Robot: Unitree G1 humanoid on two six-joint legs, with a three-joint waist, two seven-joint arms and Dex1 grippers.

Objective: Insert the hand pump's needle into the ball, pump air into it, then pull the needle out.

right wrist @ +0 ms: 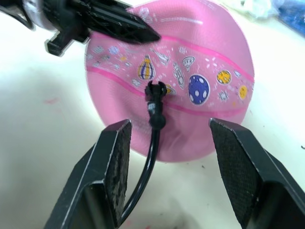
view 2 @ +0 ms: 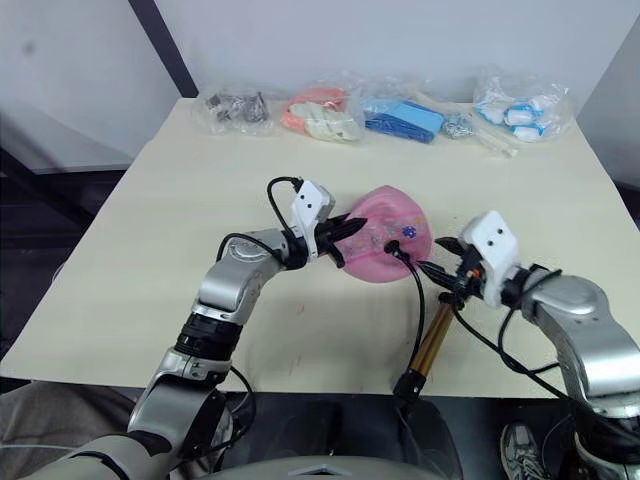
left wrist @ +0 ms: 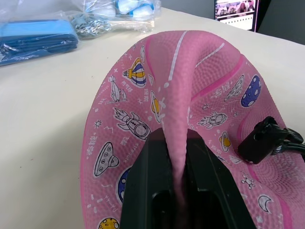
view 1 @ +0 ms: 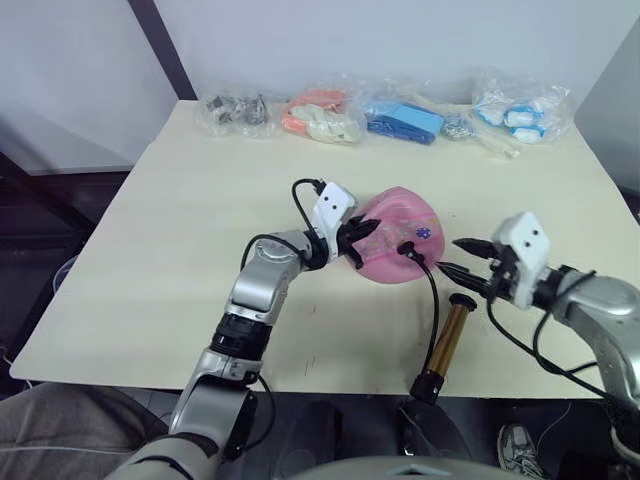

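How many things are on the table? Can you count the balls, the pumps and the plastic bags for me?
Pink ball: 1, soft and caved in, pinched by the left tool
Hand pump: 1, its black hose fitting on the ball
Plastic bags along the far edge: 5 that I can tell: grey bits, orange and white, blue, silvery bits, blue and white
Total: 7

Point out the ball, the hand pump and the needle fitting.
ball (view 1: 400, 215): left eye view, pink top surface.
hand pump (view 1: 450, 335): left eye view, bronze cylinder's middle.
needle fitting (right wrist: 155, 94): right wrist view, black fitting at the ball.
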